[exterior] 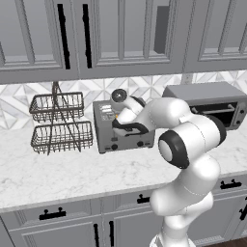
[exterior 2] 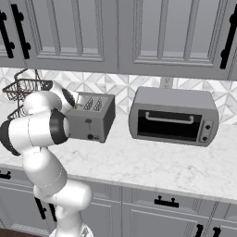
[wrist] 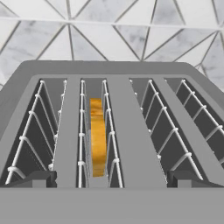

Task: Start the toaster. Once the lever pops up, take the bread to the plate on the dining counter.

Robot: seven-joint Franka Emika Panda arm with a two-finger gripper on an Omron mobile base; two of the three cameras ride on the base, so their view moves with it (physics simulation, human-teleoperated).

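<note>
Two small dark finger tips (wrist: 41, 178) of our gripper (wrist: 109, 179) stand nearest the hand camera, spread wide apart to either side of the toaster's top, with nothing between them. Just beyond them we look down into the boxy grey metal four-slot toaster (wrist: 131, 131). Its slots are lined with thin white wire guides. In the second slot from the left sits the thin golden-yellow slice of bread (wrist: 98, 138), edge-on to us, upright and sunk low between the wires. Its upper end is brighter yellow and its lower end more tan. The other three slots hold only wires.

From the left base view we see the toaster (exterior: 113, 130) on the white marble counter (exterior: 72, 169), its front showing black knobs near the bottom edge; the levers are, we think, hidden behind the white arm. The gripper (exterior: 126, 116) hangs over the toaster's top there. Left of the toaster stands a two-tier dark wire basket rack (exterior: 60, 123). To its right sits a wider grey toaster oven with a dark glass door (exterior 2: 173, 115). Behind everything runs a grey and white geometric tile backsplash (wrist: 131, 30), under grey upper cabinets with black handles (exterior 2: 125, 32).
</note>
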